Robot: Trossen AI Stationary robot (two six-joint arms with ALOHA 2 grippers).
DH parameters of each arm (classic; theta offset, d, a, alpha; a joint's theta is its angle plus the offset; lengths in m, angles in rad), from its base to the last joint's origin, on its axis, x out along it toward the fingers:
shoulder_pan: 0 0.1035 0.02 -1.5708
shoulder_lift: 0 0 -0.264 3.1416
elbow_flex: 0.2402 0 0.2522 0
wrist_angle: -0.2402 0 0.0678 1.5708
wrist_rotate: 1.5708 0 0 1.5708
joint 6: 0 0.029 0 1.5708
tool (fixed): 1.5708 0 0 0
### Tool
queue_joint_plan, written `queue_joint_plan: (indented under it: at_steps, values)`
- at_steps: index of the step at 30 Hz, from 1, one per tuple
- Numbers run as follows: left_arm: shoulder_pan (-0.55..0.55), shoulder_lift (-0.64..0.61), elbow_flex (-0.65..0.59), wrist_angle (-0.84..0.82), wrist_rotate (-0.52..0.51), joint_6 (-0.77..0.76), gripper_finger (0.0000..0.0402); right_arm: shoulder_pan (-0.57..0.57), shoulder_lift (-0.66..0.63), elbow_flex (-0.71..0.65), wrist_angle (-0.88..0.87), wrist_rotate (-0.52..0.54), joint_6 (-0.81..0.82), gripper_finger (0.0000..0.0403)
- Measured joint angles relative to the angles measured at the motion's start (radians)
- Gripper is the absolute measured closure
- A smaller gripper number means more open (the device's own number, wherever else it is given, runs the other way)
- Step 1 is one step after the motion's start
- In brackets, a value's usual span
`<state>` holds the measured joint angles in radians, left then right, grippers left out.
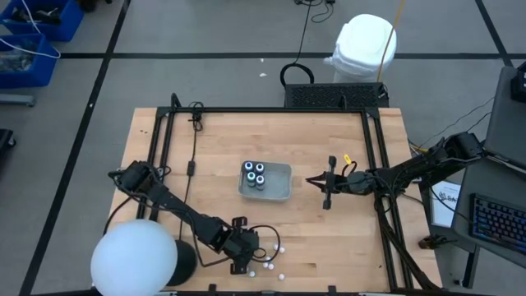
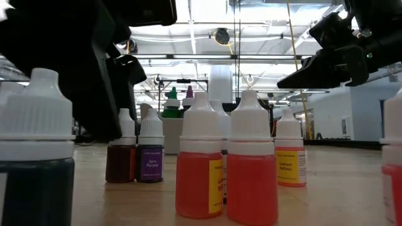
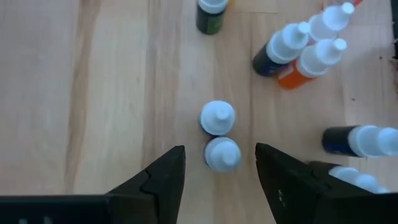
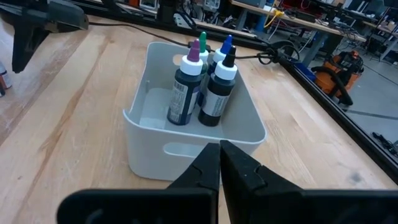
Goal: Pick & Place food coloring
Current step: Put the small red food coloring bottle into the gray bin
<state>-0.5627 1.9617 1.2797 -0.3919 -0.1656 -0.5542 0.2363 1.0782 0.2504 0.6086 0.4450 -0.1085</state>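
Several small food coloring bottles (image 1: 267, 256) with white caps stand loose near the table's near edge; in the low view they show red (image 2: 251, 166), purple (image 2: 151, 160) and yellow (image 2: 290, 158). My left gripper (image 3: 220, 149) hovers over them, open and slanting down. One white-capped bottle (image 3: 222, 154) stands between its fingers without touching them, and a second (image 3: 217, 118) stands just beyond. A grey tray (image 1: 283, 194) at mid-table holds several dark bottles (image 4: 202, 93). My right gripper (image 1: 312, 181) waits shut just right of the tray.
More bottles stand or lie close around the left gripper's fingers (image 3: 311, 46), (image 3: 360, 140). A black frame rail (image 1: 374, 164) borders the table, and a cable (image 1: 193, 156) runs along its left side. A white globe (image 1: 131, 263) covers the near left corner.
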Motion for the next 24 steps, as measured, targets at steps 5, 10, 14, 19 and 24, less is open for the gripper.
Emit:
queue_joint_plan:
  at_steps: [5,10,14,19,24]
  values:
    - [0.01,0.0,0.0,0.0,0.008,0.001,0.0233,0.0,0.0,0.0,0.0,0.0,0.0,0.0399]
    - [0.015,0.0,0.0,-0.003,0.031,0.002,0.0271,0.0,0.0,0.0,0.0,0.0,0.0,0.0399]
    - [0.015,0.0,0.0,-0.015,0.042,0.007,0.0307,0.0,0.0,0.0,0.0,0.0,0.0,0.0399]
    - [0.026,-0.002,0.042,-0.09,0.12,0.023,0.0342,0.0,0.0,0.0,0.0,0.0,0.0,0.0399]
    - [0.036,-0.012,0.237,-0.338,0.135,0.079,0.0342,0.0,0.0,0.0,0.002,0.0,0.0,0.0399]
